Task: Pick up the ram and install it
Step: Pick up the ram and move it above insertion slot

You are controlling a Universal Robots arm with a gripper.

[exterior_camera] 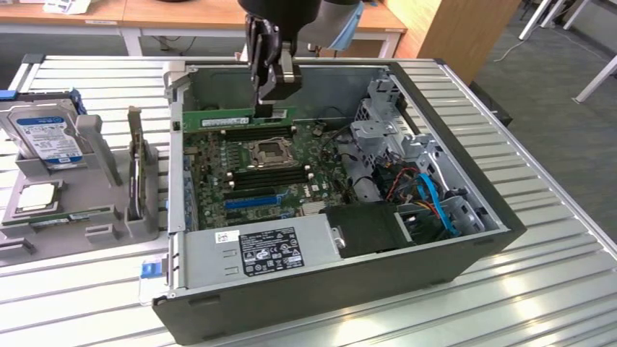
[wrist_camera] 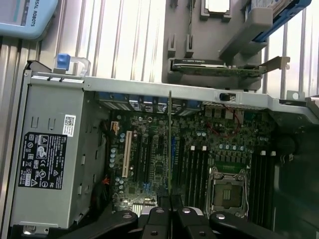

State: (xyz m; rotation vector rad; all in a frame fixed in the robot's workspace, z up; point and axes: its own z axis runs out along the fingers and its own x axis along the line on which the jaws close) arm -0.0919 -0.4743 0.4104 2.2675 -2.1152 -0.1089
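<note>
Over motherboard (exterior_camera: 260,177), downward claw (exterior_camera: 266,110) with ram (exterior_camera: 217,119)

The arm (exterior_camera: 285,7) above the jaws is cut off by the exterior view's edge. The gripper (exterior_camera: 266,110) covers the stretch of the ram (exterior_camera: 222,118) pinched between the jaws; whether the ram's lower edge touches the memory slots (exterior_camera: 253,134) beneath them cannot be told. Far ahead of the jaws, the processor chip (wrist_camera: 218,5) is cropped by the frame. The print on the power supply label (exterior_camera: 273,249) is too small to read.

Slatted metal desk (exterior_camera: 550,289) up front, wooden tables (exterior_camera: 183,14) behind it, grey floor (exterior_camera: 545,72), bright even lighting.
</note>
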